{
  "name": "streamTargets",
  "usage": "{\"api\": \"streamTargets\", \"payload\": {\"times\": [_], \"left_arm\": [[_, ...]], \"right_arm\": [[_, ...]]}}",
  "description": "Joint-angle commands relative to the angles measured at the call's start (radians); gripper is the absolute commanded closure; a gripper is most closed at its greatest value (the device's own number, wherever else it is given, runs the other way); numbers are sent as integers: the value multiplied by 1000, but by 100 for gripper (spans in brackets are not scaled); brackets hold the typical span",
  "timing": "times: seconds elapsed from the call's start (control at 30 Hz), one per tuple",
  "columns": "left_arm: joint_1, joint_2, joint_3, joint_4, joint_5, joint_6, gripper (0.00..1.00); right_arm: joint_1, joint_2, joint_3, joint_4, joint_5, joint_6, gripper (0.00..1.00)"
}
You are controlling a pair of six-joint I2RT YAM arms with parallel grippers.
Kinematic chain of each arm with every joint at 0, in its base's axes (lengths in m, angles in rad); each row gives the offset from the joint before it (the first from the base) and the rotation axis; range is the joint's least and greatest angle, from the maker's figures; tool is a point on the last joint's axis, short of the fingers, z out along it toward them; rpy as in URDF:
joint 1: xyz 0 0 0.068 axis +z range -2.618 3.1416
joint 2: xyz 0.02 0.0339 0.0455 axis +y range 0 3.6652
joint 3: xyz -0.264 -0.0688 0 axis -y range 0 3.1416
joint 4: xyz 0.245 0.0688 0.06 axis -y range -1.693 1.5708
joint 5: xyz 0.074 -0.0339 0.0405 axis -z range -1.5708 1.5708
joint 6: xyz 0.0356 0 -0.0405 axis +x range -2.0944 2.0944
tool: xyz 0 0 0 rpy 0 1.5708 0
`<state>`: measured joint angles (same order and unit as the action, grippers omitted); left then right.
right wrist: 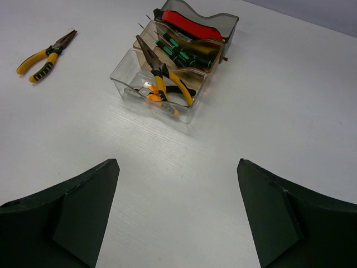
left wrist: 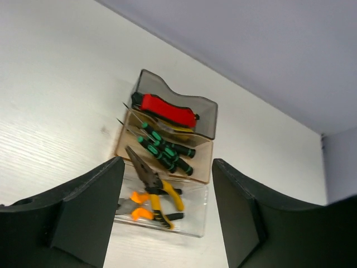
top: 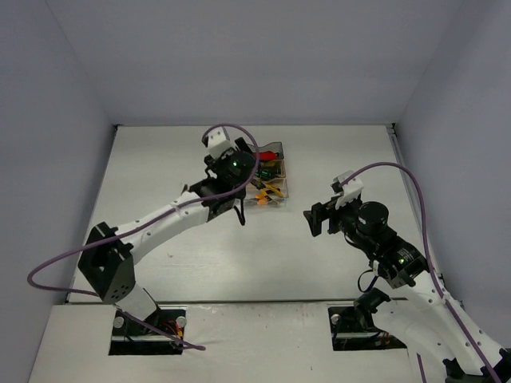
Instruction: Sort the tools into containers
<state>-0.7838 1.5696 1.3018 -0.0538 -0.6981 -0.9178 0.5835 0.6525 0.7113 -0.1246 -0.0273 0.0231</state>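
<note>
Left gripper: jaws part open, nothing in them, hovering at the clear end of the bin row. Right gripper: wide open and empty, well back from the bins over bare white table. The three bins are joined in a row. The smoky grey translucent plastic bin is furthest from the arm bases, the amber translucent bin is in the middle, and the clear plastic bin is nearest. The grey bin holds the red-handled cutter lying on top, with something yellow under it that I can't identify. The amber bin holds a bunch of thin green-black screwdrivers, laid slantwise with tips up over the rim. The clear bin holds yellow-handled needle-nose pliers, tilted with the nose propped up over the wall shared with the amber bin. Orange-handled pliers lie flat on the bin floor beneath them. One tool is not binned: a second pair of yellow-handled long-nose pliers lies flat on the table, apart from the row on the clear-bin side. It shows only in the right wrist view. In the top view the left arm covers that spot.
</note>
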Motion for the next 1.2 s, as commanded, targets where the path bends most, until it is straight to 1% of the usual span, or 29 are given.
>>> {"api": "streamTargets", "payload": {"times": [0.0,0.07,0.13,0.17,0.23,0.4,0.47,0.57,0.67,0.77,0.9,1.1,1.17], "left_arm": [[133,-24,113,-223,286,294,39],[173,16,165,-269,400,392,41],[196,75,248,-358,496,462,48],[208,94,281,-400,512,479,50],[229,90,278,-423,516,490,51],[376,-8,181,-461,593,482,50],[453,-53,129,-511,650,497,50],[514,-110,87,-568,681,527,50],[550,-156,54,-598,729,563,49],[568,-179,10,-600,746,605,46],[599,-187,-46,-595,750,636,46],[620,-205,-62,-606,695,662,45],[621,-225,-67,-607,645,675,44]], "right_arm": [[4,15,10,62,-9,2,15],[4,22,11,62,-19,0,16],[4,35,14,63,-31,-3,18],[4,43,16,62,-41,-5,19],[4,61,26,64,-78,-11,21],[4,224,102,77,-198,-54,25],[4,333,164,110,-298,-97,26],[4,481,245,174,-402,-176,26],[3,645,359,183,-488,-260,26],[0,806,476,181,-578,-347,24],[-5,1003,595,178,-650,-424,24],[-9,1184,728,174,-694,-474,23],[-10,1239,775,175,-694,-484,23]]}}
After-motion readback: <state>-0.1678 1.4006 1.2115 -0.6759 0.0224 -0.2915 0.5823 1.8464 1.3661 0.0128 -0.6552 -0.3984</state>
